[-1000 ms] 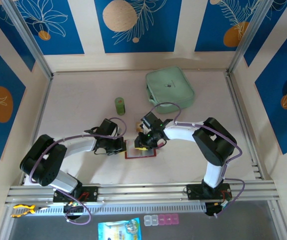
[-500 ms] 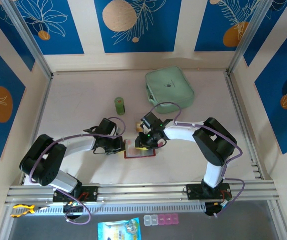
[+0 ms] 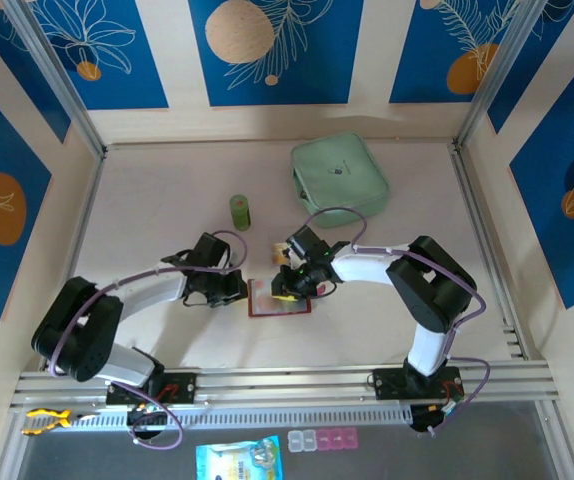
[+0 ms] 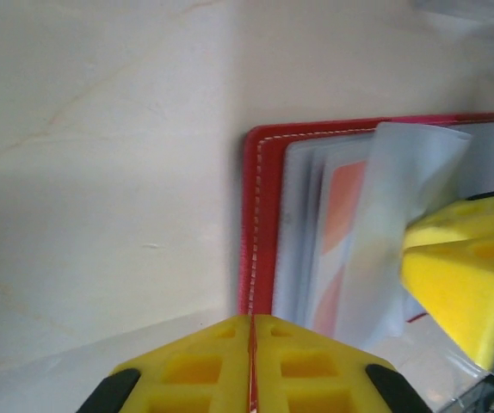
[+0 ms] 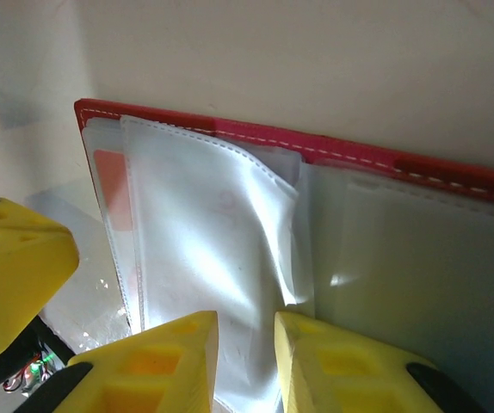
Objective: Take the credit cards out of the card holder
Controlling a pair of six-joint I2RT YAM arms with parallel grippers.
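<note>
Middle of the table [image 3: 167, 200], the red card holder [image 3: 282, 307] is lying open. My left gripper [image 4: 251, 325] is at its 9 o'clock edge, fingers nearly shut just above the red cover. My right gripper [image 5: 245, 335], up around 12 o'clock, has just a narrow gap and is over one clear sleeve [image 5: 204, 249], which is lifted off the others. An orange card [image 4: 346, 202] sits inside the sleeves. The green pouch [image 3: 339, 176] is off at 1 o'clock, well apart.
</note>
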